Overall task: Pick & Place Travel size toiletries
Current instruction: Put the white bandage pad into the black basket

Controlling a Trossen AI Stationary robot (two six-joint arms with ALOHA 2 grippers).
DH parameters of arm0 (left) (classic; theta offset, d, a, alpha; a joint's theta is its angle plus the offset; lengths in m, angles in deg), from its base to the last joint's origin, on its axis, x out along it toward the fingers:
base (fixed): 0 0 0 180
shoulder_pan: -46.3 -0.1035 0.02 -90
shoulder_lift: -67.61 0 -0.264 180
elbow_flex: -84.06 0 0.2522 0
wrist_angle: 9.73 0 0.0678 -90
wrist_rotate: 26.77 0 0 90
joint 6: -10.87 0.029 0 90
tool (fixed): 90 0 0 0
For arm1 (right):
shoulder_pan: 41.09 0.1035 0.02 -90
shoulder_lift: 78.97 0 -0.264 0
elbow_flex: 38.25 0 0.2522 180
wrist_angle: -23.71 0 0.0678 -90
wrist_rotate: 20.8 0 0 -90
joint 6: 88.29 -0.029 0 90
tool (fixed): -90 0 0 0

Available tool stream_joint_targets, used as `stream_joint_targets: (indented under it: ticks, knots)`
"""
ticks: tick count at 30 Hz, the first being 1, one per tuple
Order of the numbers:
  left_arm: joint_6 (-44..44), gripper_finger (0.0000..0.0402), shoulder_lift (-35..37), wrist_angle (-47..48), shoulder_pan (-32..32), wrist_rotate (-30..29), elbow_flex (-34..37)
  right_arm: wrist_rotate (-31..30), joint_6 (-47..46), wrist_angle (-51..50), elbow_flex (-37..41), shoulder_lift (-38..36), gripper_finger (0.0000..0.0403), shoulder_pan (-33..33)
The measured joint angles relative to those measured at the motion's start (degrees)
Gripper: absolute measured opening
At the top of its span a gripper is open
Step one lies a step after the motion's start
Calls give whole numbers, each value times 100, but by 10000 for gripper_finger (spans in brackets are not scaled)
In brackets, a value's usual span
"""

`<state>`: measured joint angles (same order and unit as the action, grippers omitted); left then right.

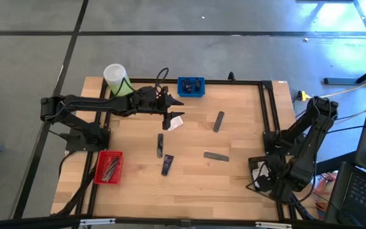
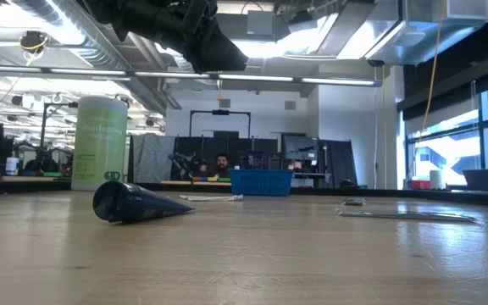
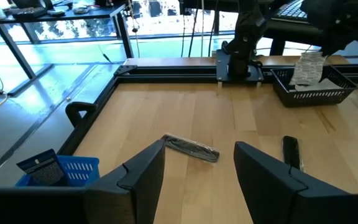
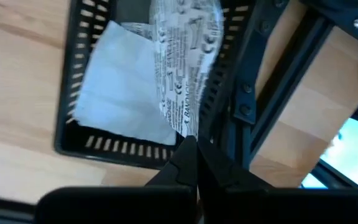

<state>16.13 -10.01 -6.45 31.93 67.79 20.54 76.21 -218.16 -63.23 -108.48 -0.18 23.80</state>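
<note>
The travel size toiletries lie scattered over the middle of the wooden surface (image 1: 234, 172) in the high view: a white sachet (image 1: 175, 122) just below the left gripper, a slim grey tube (image 1: 218, 121) to its right, a second grey tube (image 1: 216, 156) lower down at centre right, a thin dark tube (image 1: 160, 145) at centre, and a dark navy tube (image 1: 167, 165) just below that. More grey items sit in the red tray (image 1: 98, 172) at the lower left, and some dark ones in the blue tray (image 1: 180, 93) at the upper centre. The left gripper (image 1: 168, 114) hangs above the surface, just over the sachet, its jaws part open and empty; its wrist view shows one grey tube (image 3: 191, 148) between the fingers (image 3: 143, 174) and well beyond them. The right gripper (image 4: 192, 163) is at the lower right of the high view, over the black tray (image 4: 73, 81), which holds white packets; its jaws are closed together with a white packet between them. A light-green bottle (image 1: 117, 79) stands at the upper left of the surface.
</note>
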Motion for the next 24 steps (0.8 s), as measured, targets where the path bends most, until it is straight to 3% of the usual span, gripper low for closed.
stream_joint_targets:
  ticks: [9, 24]
  knots:
    - [0, 189, 0, 1, 1, 0, 0, 264, 179, 22, 0, 522, 0, -192]
    - [1, 191, 0, 0, 1, 0, 0, 98, 1132, 443, 2, 861, 1, -802]
